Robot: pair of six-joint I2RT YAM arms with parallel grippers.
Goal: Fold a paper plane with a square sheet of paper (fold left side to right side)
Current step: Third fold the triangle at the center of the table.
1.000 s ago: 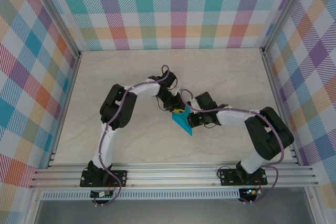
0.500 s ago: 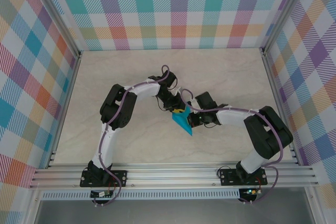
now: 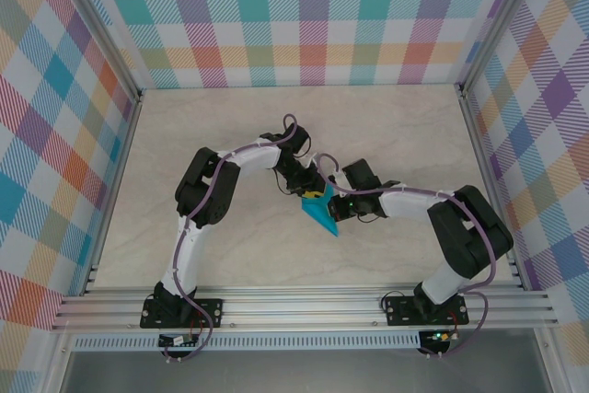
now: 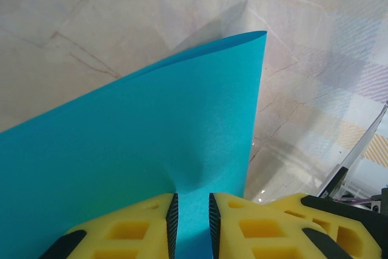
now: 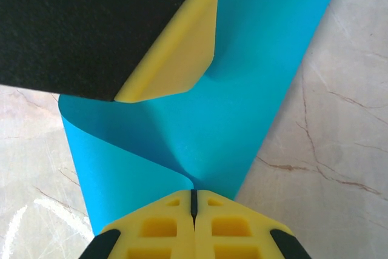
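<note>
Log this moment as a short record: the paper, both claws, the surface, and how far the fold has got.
paper: turquoise sheet, bent into a curve and partly lifted, not pressed flat
left claw: part open over the paper, a gap between its yellow fingers
right claw: pinched shut on the paper where it curls over
claw spacing: close together near the middle of the table
table: pale, marbled
fold: not yet creased

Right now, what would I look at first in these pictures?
The bright turquoise paper in the middle of the table, pinched by the right gripper's yellow fingers, with the left gripper's part open over it. Next, the colourful checked walls all around.
</note>
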